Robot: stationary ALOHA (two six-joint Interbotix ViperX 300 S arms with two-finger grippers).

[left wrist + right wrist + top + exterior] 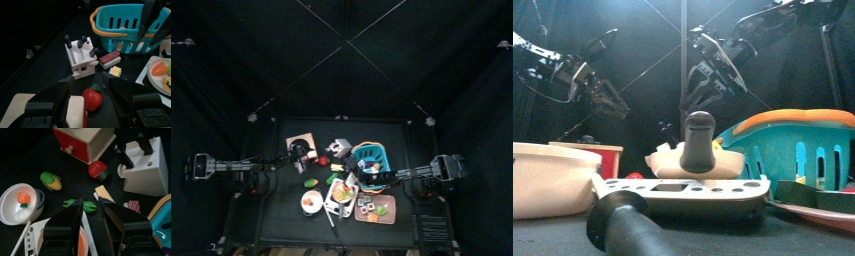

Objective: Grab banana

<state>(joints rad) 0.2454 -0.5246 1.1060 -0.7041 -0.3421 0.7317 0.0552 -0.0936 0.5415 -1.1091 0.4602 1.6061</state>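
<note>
I see no banana in any view. In the left wrist view my left gripper (93,84) is open, its jaws wide apart over a red pepper (93,99) beside a wooden board (20,105). My right gripper (93,207) is open too, hanging over a green vegetable (80,204) and a cheese wedge (103,193). From above, the left gripper (301,152) is at the table's left-middle and the right gripper (374,181) is at the left edge of the teal basket (369,157). Neither holds anything.
A white knife block (81,59) stands between a red box (81,143) and the teal basket (127,22). Corn (50,181) lies beside a white bowl (13,213). A plate of food (155,75), a pink tray of sushi and a tray with a black-handled tool (673,195) crowd the front.
</note>
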